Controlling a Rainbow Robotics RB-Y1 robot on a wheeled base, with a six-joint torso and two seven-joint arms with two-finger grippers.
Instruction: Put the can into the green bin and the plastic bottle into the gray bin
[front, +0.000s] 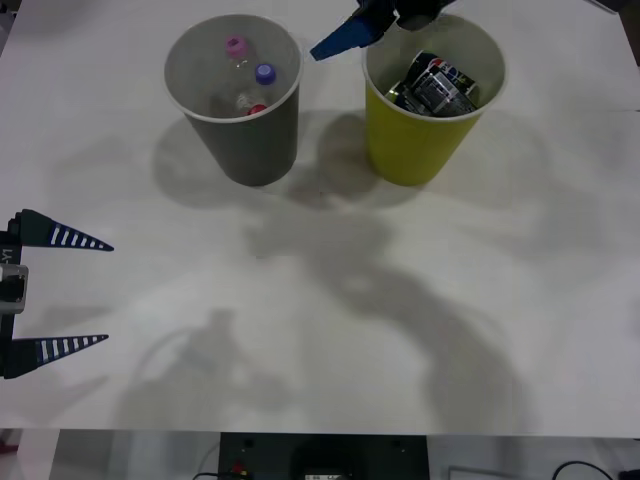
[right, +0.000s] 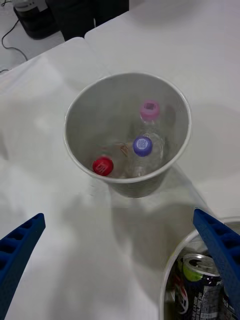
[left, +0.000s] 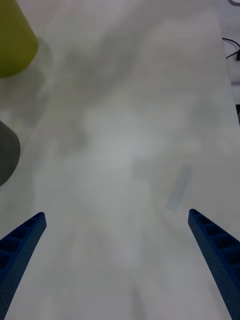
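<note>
The gray bin (front: 240, 130) stands at the back left of the table. Inside it lies the plastic bottle (right: 103, 166), showing mostly its red cap, beside a pink-capped bottle (right: 150, 110) and a blue-capped one (right: 142, 146). To its right stands the green bin (front: 415, 150), holding a dark can (front: 440, 85) and other cans. My right gripper (right: 120, 270) hovers open and empty above the gap between the two bins, with one blue finger (front: 340, 40) showing by the green bin's rim. My left gripper (front: 85, 292) is parked open at the table's left edge.
The white table (front: 330, 300) stretches wide and bare in front of the bins. A strip of clear tape (left: 179, 189) lies flat on it ahead of my left gripper. Cables and dark equipment (right: 35, 20) sit on the floor beyond the table's front edge.
</note>
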